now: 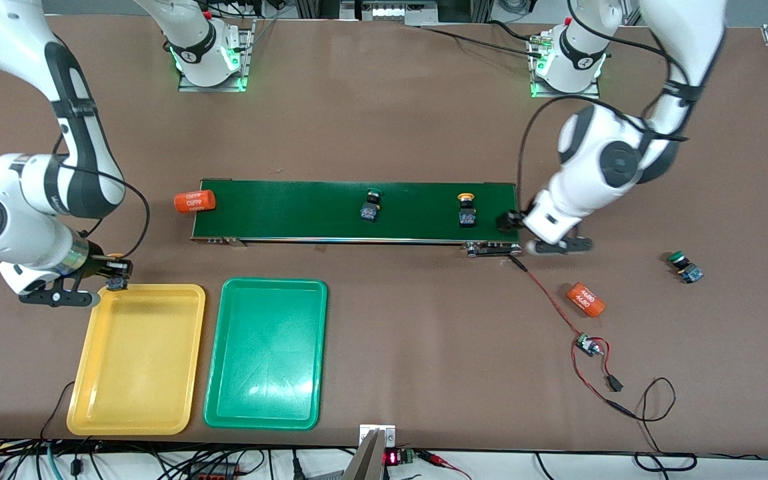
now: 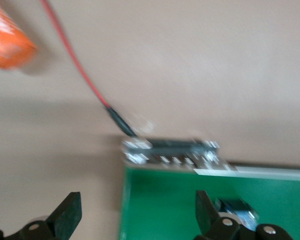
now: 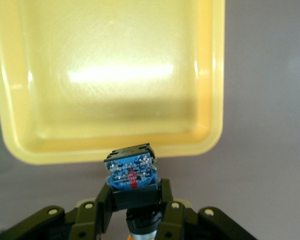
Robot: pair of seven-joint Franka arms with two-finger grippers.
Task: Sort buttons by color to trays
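Right gripper [image 1: 116,277] is sitting at mid-left of the front frame, hanging over the upper corner of the yellow tray [image 1: 137,360], jaws clamped tight on a yellow button [image 1: 116,283]. In the right wrist view the held button [image 3: 131,172] is showing its blue underside, sitting just over the yellow tray's rim [image 3: 115,150], not inside it.

Left gripper [image 1: 516,233] is hovering at the belt's [image 1: 357,212] end at center-right of the front frame, jaws spread wide and holding nothing. In the left wrist view the two fingers [image 2: 67,215] are standing far apart over the belt's [image 2: 190,205] corner, with a button [image 2: 237,210] lying on the belt right beside one finger.

Belt buttons: green button [image 1: 371,205] at frame center, second yellow button [image 1: 467,210] right of it, near the left gripper.

Second green button [image 1: 685,265] is lying on the counter [image 1: 424,120] at the right of the frame, well apart from the belt.

Green tray [image 1: 267,353] is sitting beside the yellow tray in the lower-left of the frame, both with nothing in them.

Orange cylinder [image 1: 195,201] is touching the belt's end at upper left; another cylinder [image 1: 585,299] is lying at lower right by a red wire [image 1: 551,300].
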